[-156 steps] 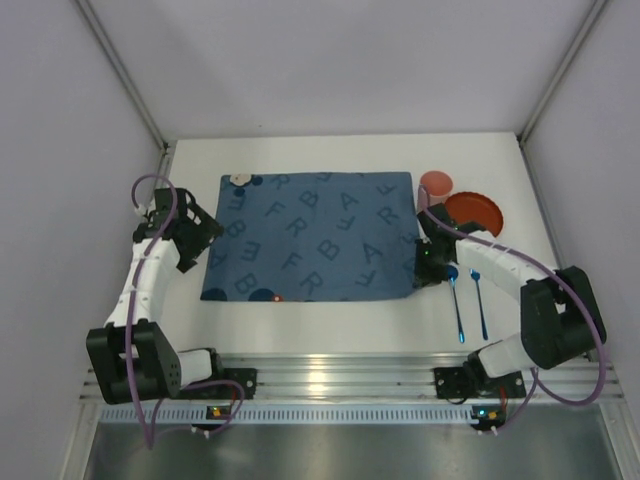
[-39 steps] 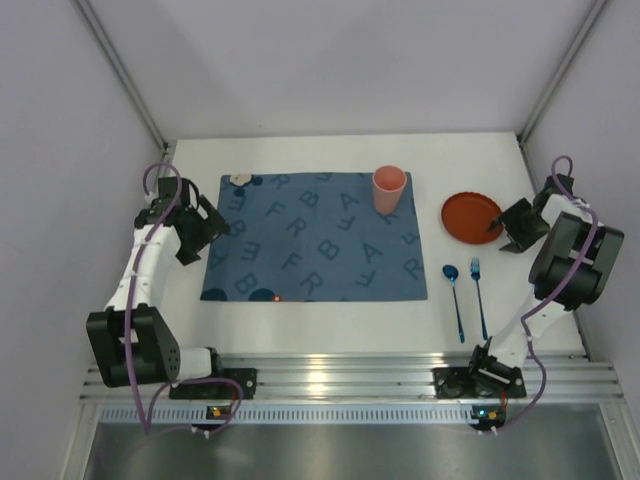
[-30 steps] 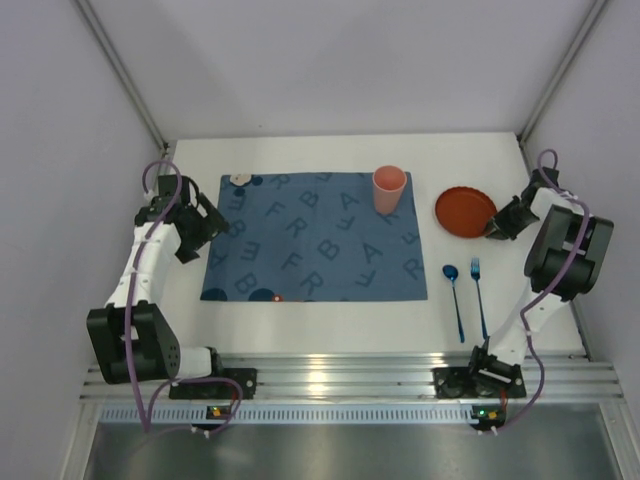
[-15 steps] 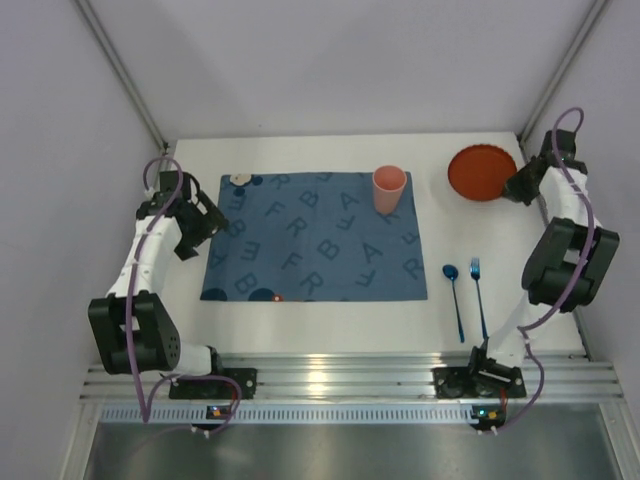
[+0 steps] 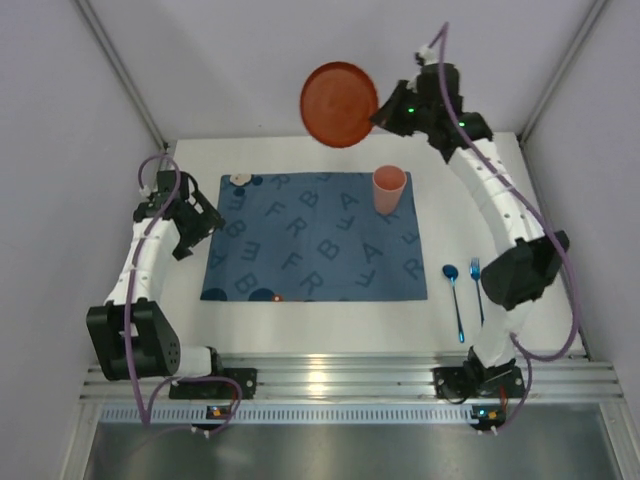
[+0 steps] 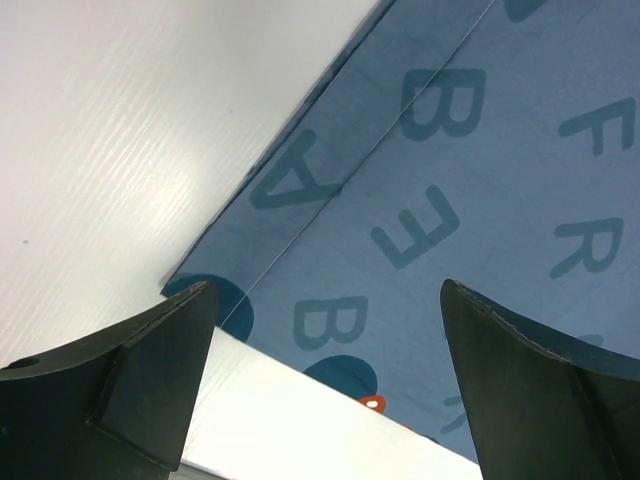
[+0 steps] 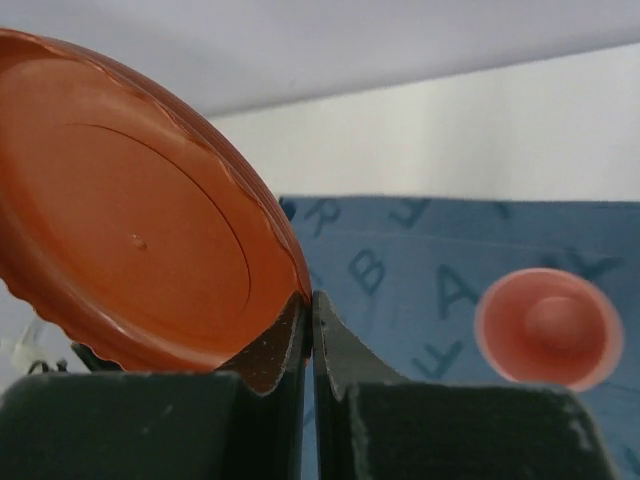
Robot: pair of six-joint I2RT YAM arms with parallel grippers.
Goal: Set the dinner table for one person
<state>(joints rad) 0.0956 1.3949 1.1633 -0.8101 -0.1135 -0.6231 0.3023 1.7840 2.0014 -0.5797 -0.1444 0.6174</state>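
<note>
Overhead, the right gripper [image 5: 383, 113] pinches the orange plate [image 5: 340, 104] by its scalloped rim. In the right wrist view its jaws are closed to a hairline, with the lip wedged between them. The plate hangs well up in the air toward the far side of the placemat [image 5: 310, 240], seemingly tilted rather than level.

The dinner table [image 5: 330, 322] lies under the placemat and spreads past it on every side. It is a rigid, matte slab, not something to be grasped, and I judge it a firm, flat bed for whatever gets set down.

The plate looks like thin moulded plastic: light, stiff and unlikely to break, but smooth. Held at a single spot on the rim, it could pivot or slide in the pinch. The rim is the only hold such narrow fingers have. A deeper bite across the lip would steady the plate, and it wants levelling before it is lowered onto the middle of the placemat.

The pink cup [image 5: 389, 189] stands at the placemat's far right corner, so any descent should keep clear of it. A blue spoon [image 5: 455, 300] and fork [image 5: 479, 300] lie side by side just right of the placemat.

The left gripper [image 5: 205, 228] hovers over the placemat's left edge, fingers spread wide with nothing between them.
</note>
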